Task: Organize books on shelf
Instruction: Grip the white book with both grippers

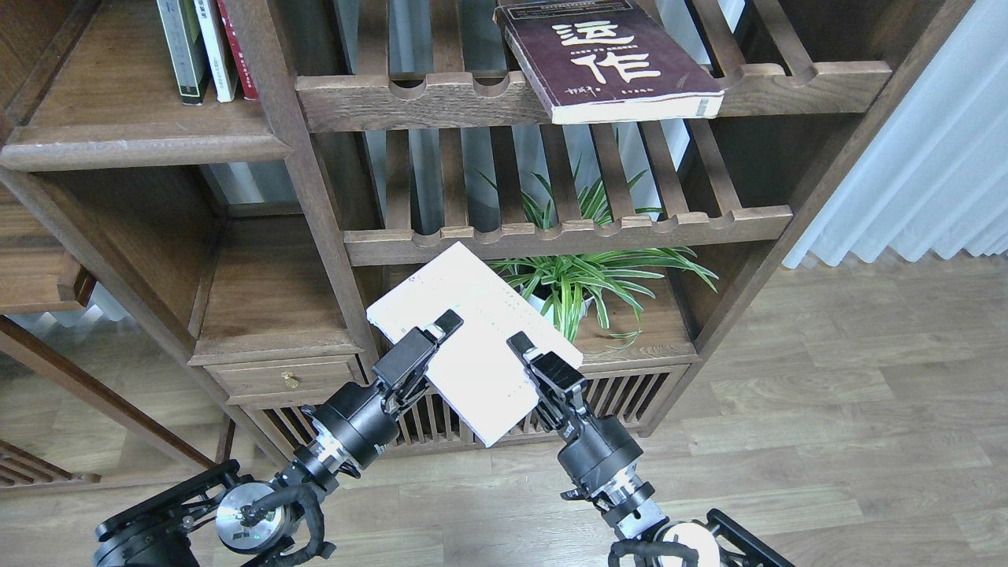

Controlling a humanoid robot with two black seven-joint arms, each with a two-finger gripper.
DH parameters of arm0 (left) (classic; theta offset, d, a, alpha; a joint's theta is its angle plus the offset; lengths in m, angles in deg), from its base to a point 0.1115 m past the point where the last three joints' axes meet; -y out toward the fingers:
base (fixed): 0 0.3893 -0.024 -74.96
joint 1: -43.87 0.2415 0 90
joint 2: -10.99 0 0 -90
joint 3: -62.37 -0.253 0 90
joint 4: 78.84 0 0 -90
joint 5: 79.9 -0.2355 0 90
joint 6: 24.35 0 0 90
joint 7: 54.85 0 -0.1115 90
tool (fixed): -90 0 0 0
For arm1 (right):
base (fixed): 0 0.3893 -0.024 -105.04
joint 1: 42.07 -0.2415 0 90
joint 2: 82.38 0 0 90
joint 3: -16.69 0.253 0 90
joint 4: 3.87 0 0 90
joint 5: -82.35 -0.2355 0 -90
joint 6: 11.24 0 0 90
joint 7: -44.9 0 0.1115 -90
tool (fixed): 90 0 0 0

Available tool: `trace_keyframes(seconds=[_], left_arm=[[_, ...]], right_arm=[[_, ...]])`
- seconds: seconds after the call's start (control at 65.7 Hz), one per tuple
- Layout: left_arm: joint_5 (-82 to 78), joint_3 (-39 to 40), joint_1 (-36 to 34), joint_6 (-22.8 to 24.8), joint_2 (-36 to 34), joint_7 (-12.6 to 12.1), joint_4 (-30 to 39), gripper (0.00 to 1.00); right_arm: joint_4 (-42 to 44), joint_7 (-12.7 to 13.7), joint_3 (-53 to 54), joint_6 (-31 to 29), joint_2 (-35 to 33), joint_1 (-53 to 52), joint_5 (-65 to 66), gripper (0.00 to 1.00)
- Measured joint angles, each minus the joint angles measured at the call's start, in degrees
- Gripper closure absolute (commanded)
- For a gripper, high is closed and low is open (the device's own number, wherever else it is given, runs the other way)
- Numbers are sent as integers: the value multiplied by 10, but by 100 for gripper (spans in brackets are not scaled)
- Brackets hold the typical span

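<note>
**Pale book held up between both grippers in front of the bookcase**

The pale lavender-white book (472, 346) sits just below the centre of the view, tilted, its long side running from 10 o'clock to 4 o'clock. The left gripper (429, 335) comes in from 7 o'clock and has its fingers clamped over the book's left edge. The right gripper (529, 352) reaches in from 5 o'clock with its tip lying on the book's right half; whether it is pinching the cover or only pressing on it cannot be told.

At 12 o'clock the thick maroon book (610, 63) with cream characters lies flat on the upper slatted rack (441, 98), one corner overhanging the front rail. At 10 o'clock, on the flat wooden shelf (142, 146), three thin books (209, 47) stand upright. A green potted plant (579, 276) shows behind the lower slatted rack (567, 236), just at 2 o'clock of the held book.
</note>
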Motion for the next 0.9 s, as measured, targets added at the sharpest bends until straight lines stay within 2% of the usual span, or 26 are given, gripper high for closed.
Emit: trace_keyframes(seconds=[0.365,0.441,0.456,0.548,0.684,0.761,0.897], left_arm=[[0,3,9,0,7,4,0,20],[1,5,10,0,13,7,0,31],[1,6,10,0,15,8,0,37],[1,7,10,0,22,13,0,56],[1,8,13,0,25,15,-2,80],[1,8,15,0,25,15,-4,89],[1,10,19,0,27,15,-6,93]], right_arm=[[-9,0,-2,0,0,0,-1,95],[-11,0,-4,0,0,0,-1,95],[-11,0,-4,0,0,0,-1,95],[-12,-1,-6,0,0,0,-1,95],[-12,-1,-8,0,0,0,-1,95],[-12,-1,-9,0,0,-1,-1,95],[-13,0,-9,0,0,-1,-1,95]])
